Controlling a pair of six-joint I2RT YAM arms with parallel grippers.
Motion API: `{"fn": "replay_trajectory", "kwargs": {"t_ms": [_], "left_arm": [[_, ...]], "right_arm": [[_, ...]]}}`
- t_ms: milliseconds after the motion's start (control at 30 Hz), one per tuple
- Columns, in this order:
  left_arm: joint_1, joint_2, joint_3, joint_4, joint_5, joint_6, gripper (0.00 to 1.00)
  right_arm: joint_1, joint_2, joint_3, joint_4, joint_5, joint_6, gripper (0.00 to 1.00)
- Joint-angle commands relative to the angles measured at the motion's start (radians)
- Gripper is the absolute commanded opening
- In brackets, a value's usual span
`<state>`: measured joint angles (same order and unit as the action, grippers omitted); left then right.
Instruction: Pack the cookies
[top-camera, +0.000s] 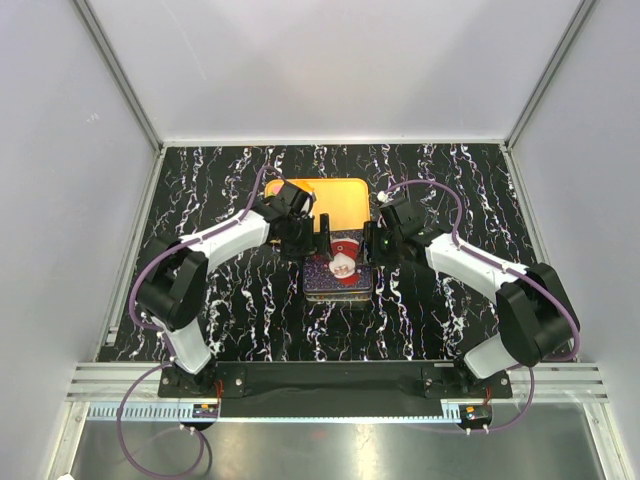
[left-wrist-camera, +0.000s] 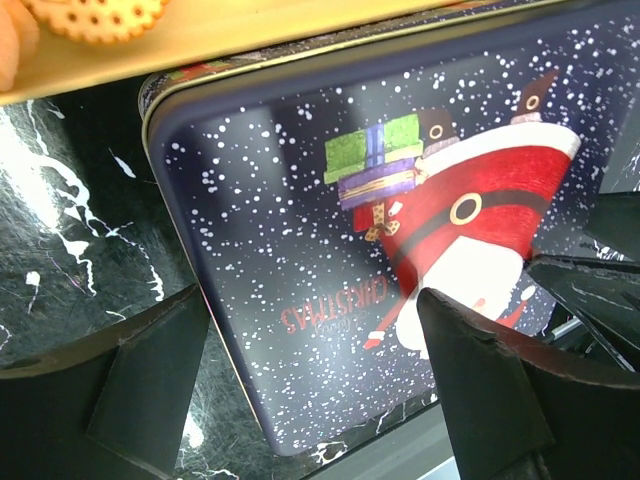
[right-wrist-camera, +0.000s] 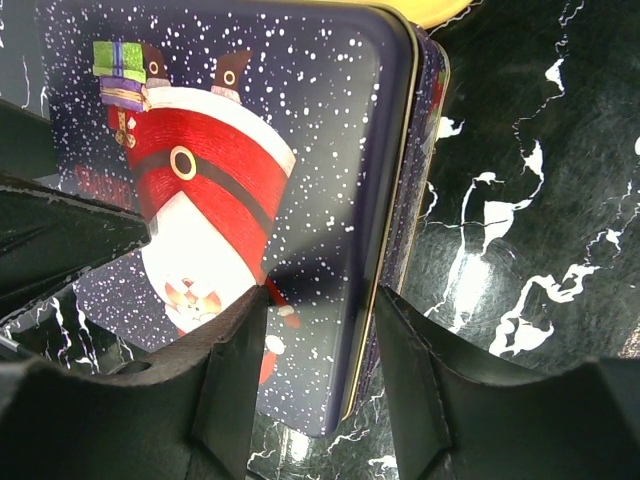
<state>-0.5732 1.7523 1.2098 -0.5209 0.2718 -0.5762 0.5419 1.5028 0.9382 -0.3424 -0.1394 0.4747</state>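
Both hands are down at the navy rectangular metal tin lid with the Santa print (left-wrist-camera: 280, 220), one on each long edge. The left hand (left-wrist-camera: 310, 300) is spread wide and released: one finger hangs outside the lid's edge over the black white-veined marble-look worktop (left-wrist-camera: 70, 200), the other above the painted Santa, holding nothing. The right hand (right-wrist-camera: 320, 295) is half parted, straddling the opposite gold-trimmed rim, inner finger over the lid, outer finger beside the tin's wall. There's a gap on the inner side, so I read it as not clamped.

The pale round perforated biscuit-like cookies (left-wrist-camera: 100, 15) are beyond the left hand's fingertips, up on the flat orange rectangular tray (left-wrist-camera: 250, 35) just past the tin's far end. Only a couple show at the view's edge.

With cookies out and the lid on, I judge the lid is the job in hand. To do it well, bring each hand's outer finger down onto the rolled rim and close both sides evenly. Move both sides together: one side leading would cock the lid and jam it.

That lid is glossy, throwing reflections, so it is likely slick. The rounded corners and thin raised lip give the only real purchase. The worktop is shiny too, so the tin may skate if pushed sideways.
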Motion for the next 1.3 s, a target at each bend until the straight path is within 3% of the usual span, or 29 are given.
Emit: {"fn": "replay_trajectory", "kwargs": {"t_ms": [0,433,1267], "left_arm": [[-0.03,0.003,0.069,0.047,0.047,0.001,0.88],[-0.04,0.03,0.105,0.025,0.037,0.009,0.89],[-0.054,0.044,0.088,0.032,0.021,0.007,0.89]], "right_arm": [[0.003,-0.023,0.005,0.049,0.015,-0.001,0.54],[0.001,-0.049,-0.024,0.057,0.027,0.001,0.56],[0.0,-0.053,-0.027,0.023,0.066,-0.015,0.74]]}}
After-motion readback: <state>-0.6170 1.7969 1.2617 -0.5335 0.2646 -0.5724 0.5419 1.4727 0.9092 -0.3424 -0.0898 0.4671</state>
